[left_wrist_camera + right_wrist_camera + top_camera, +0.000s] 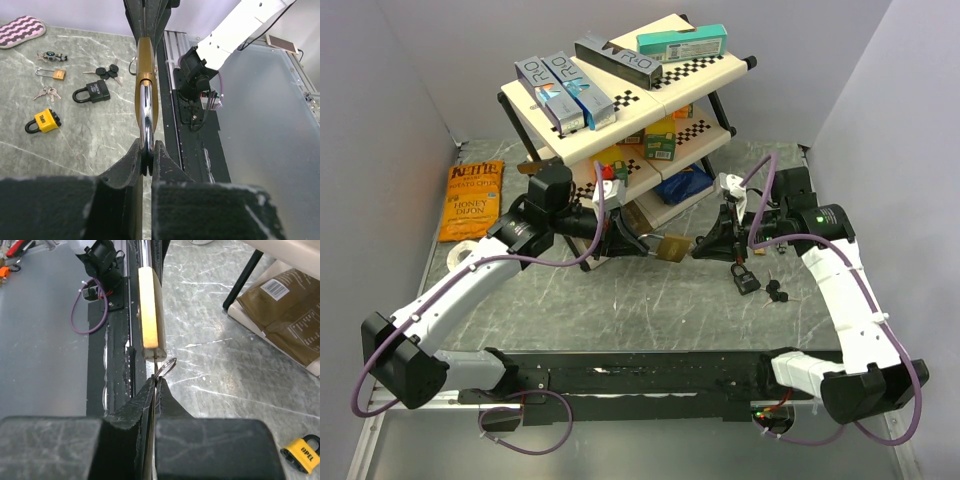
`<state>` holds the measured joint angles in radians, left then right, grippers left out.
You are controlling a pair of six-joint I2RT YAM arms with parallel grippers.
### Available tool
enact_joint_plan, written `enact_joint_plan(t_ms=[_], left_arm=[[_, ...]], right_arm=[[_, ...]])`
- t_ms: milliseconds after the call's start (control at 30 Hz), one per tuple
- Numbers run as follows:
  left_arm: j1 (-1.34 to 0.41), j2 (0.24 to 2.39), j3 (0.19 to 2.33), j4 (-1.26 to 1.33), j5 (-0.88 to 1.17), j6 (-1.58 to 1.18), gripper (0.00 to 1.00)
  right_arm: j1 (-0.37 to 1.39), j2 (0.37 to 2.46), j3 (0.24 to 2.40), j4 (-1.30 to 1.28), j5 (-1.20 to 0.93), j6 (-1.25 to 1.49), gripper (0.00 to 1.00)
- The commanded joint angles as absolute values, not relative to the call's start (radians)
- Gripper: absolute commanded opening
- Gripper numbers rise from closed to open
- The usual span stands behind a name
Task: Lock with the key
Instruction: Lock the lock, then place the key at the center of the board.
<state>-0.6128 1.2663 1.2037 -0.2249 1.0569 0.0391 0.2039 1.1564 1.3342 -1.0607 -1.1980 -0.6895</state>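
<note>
turn the key true, with the padlock braced

the right gripper (156, 386) is clenched on the key (158, 368), which enters the bottom face of the brass padlock (150, 310). the left gripper (146, 159) is clamped on the shackle (145, 115) at the padlock's top, holding the padlock off the table. the turn should run about the padlock's long axis, with no sideways pull. whether the shackle is pressed home cannot be told. the right fingertips sit just below the padlock's base, in line with it.
</note>
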Motion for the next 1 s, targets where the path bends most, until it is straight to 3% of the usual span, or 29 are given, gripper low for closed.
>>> enact_joint_plan(t_ms=[0, 200, 400, 667, 967], left_arm=[[-0.578, 1.224, 1.227, -0.173, 1.123, 0.08, 0.01], [-0.528, 1.216, 1.249, -0.261, 1.137, 0.149, 0.01], [-0.525, 1.223, 1.243, -0.301, 1.124, 0.199, 0.01], [-0.548, 1.253, 1.207, -0.346, 1.039, 0.262, 0.01], [-0.595, 1.281, 1.132, -0.367, 0.991, 0.35, 0.01]], right_arm=[[0.149, 1.146, 1.333, -1.147, -1.2, -0.782, 0.0], [0.005, 1.184, 1.33, -1.348, -1.171, -1.009, 0.0], [-0.072, 1.242, 1.25, -1.347, -1.057, -1.115, 0.0], [-0.063, 1.301, 1.014, -1.054, -0.781, -0.99, 0.0], [0.061, 1.549, 1.025, -0.891, -0.667, -0.772, 0.0]])
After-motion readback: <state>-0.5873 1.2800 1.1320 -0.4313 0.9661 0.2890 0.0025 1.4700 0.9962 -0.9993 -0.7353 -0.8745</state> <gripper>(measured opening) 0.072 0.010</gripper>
